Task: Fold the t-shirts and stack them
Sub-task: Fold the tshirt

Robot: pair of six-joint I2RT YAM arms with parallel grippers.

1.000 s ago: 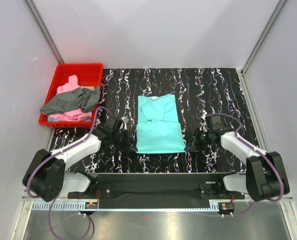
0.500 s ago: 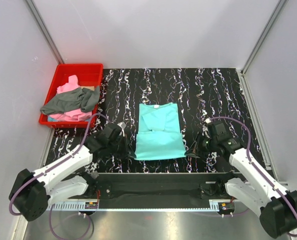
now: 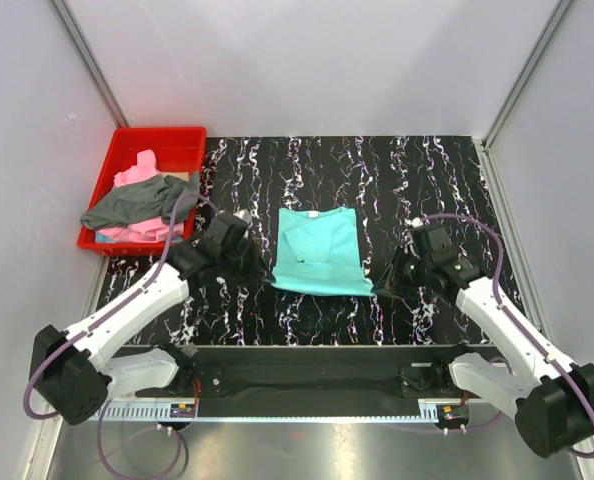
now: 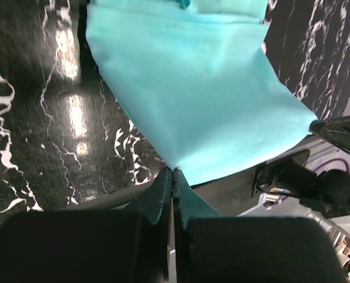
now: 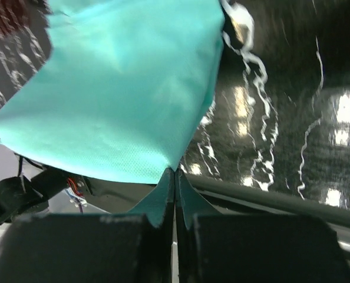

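Note:
The teal t-shirt [image 3: 320, 250] lies mid-table with its sleeves folded in, and its near hem is lifted off the table. My left gripper [image 3: 267, 277] is shut on the hem's left corner, seen pinched at the fingertips [image 4: 172, 171] in the left wrist view. The hem's right corner is held the same way by my right gripper [image 3: 379, 287], which is shut on it [image 5: 175, 171]. The teal cloth [image 4: 192, 88] [image 5: 122, 94] hangs stretched between the two grips. A pink t-shirt [image 3: 135, 178] and a dark grey t-shirt [image 3: 142, 204] lie heaped in the red bin.
The red bin [image 3: 187, 136] stands at the table's far left corner. Grey walls close in the back and both sides. The arms' black base rail [image 3: 307, 370] runs along the near edge. The table top is black with white streaks [image 3: 427, 180].
Both grippers have raised the teal shirt's near hem and carried it away from the near edge, toward the collar. The shirt looks shorter from above. The bin's shirts have not moved.

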